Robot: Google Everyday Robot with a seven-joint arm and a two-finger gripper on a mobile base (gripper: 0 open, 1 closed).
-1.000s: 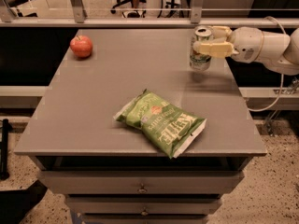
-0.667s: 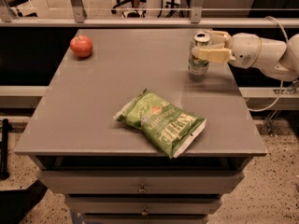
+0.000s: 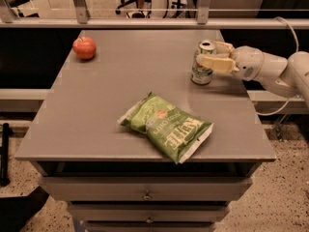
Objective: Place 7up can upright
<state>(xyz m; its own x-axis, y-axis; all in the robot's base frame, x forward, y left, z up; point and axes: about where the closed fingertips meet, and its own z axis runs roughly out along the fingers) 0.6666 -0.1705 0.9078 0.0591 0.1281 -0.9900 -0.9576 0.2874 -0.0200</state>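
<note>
The 7up can [image 3: 200,74], silvery with green markings and a silver top, stands upright on the grey table [image 3: 120,81] near its right edge. My gripper [image 3: 207,53] reaches in from the right and is opening around the can's upper half, one cream finger [image 3: 215,63] in front of it and the other behind. The can's base rests on or just above the tabletop.
A green chip bag [image 3: 166,127] lies flat near the table's front middle. A red apple [image 3: 84,47] sits at the back left. Drawers are below the front edge, a railing runs behind the table, and a cable hangs at the right.
My gripper has carried the can slightly left and down toward the tabletop. The can stays upright. The chip bag and apple have not moved.
</note>
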